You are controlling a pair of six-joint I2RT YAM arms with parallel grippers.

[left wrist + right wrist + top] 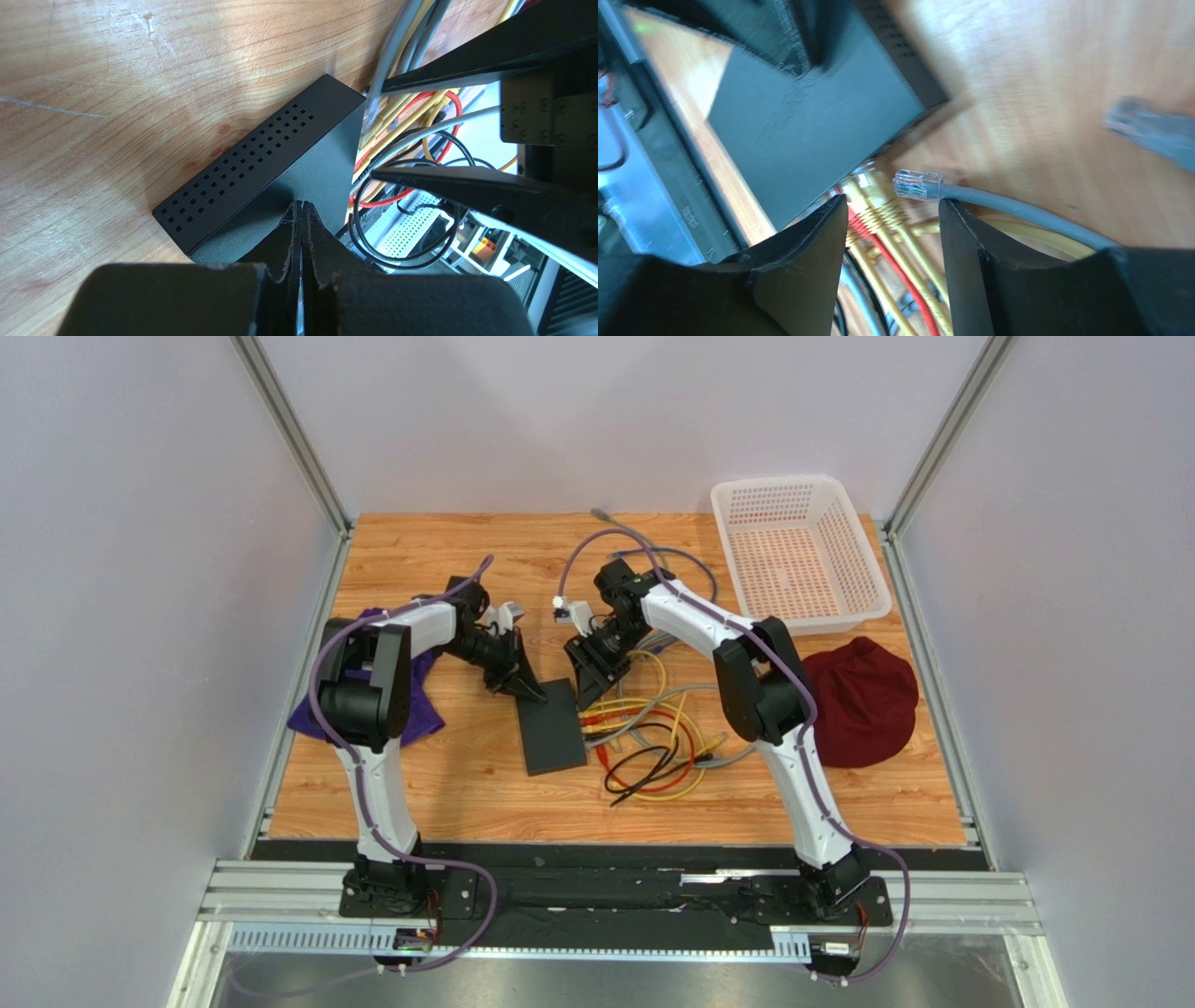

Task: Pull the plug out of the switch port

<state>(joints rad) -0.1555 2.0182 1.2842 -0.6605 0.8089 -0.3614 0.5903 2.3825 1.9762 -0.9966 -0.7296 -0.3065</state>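
The switch [550,728], a flat black box, lies at the table's middle. It also shows in the left wrist view [281,150] and the right wrist view [801,133]. My left gripper [522,681] is shut, its tips [303,204] resting on the switch's top at its far end. My right gripper [589,672] is open [892,210] just above the socket edge. Between its fingers lie yellow plugs [873,190] and a red cable [885,252] at the switch edge. A grey cable's clear plug [917,185] lies free on the wood beside them, touching no finger.
A tangle of yellow, red, black and grey cables [652,745] lies right of the switch. A white basket [800,553] stands at the back right, a maroon cloth [859,700] at the right, a purple cloth [358,693] under the left arm. Another grey plug [1151,129] lies further off.
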